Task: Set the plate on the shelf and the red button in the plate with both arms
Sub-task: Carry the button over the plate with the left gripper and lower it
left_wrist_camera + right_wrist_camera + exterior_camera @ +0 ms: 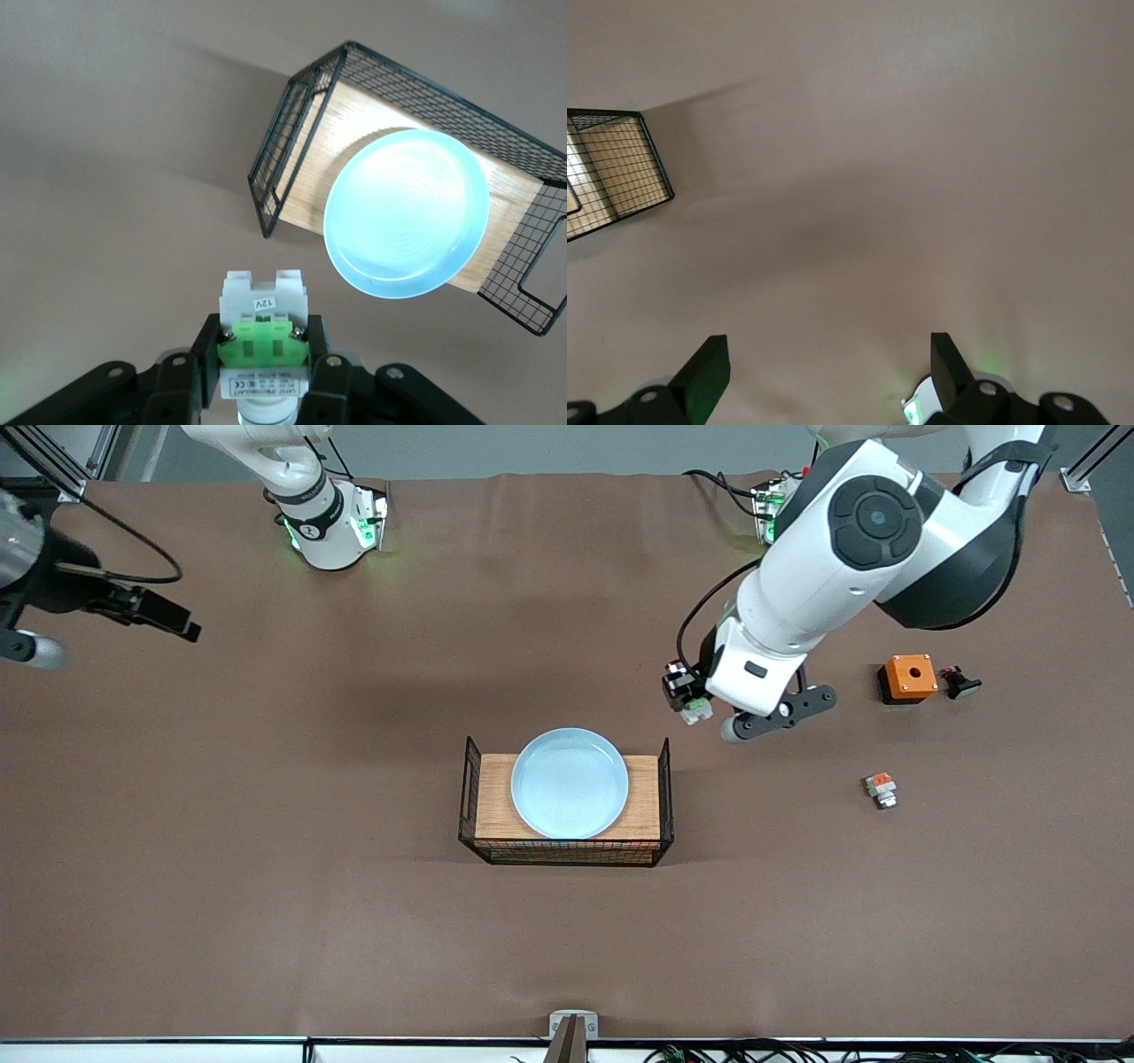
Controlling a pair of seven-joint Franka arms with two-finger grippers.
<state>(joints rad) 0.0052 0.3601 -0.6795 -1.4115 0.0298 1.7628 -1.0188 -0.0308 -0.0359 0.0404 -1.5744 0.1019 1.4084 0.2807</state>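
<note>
The pale light-blue plate (pixel 570 782) lies in a black wire basket (pixel 666 779) with a wooden floor, mid-table. It also shows in the left wrist view (pixel 407 212). My left gripper (pixel 693 700) is in the air over bare table beside the basket, toward the left arm's end. It is shut on a push-button unit (pixel 263 341) with a green and white contact block; in the front view the unit (pixel 689 691) shows a red and black end. My right gripper (pixel 177 622) is open and empty, over the table edge at the right arm's end.
An orange box with a round hole (pixel 907 677), a small black part (pixel 959 683) and a small orange-and-white block (pixel 881 789) lie toward the left arm's end. The basket's wire end shows in the right wrist view (pixel 620 168).
</note>
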